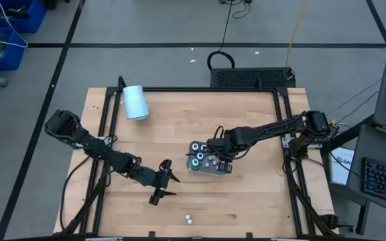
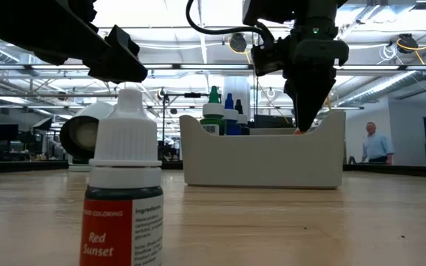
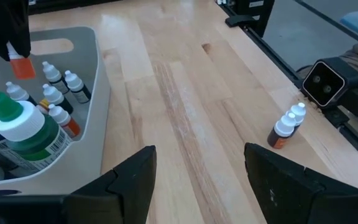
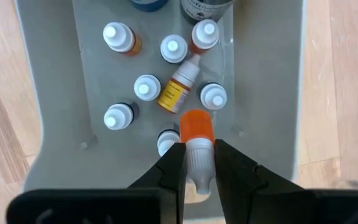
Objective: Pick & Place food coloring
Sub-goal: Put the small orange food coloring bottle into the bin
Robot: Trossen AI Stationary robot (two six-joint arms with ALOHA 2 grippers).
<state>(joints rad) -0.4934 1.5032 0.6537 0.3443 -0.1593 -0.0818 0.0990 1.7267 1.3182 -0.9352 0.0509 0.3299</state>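
A: Bottles of food coloring are seen standing in the grey tray; two more are left on the tabletop.

B: One orange bottle is pinched at its cap by the right end effector over the tray. It is probably light, stiff and slick. The left end effector is held wide and empty.

From the low view I can read "Red Sunset" on the label of the nearest food coloring bottle, with "COLORING" above it and "Ingredients" at the label's side; the finer print there I cannot read
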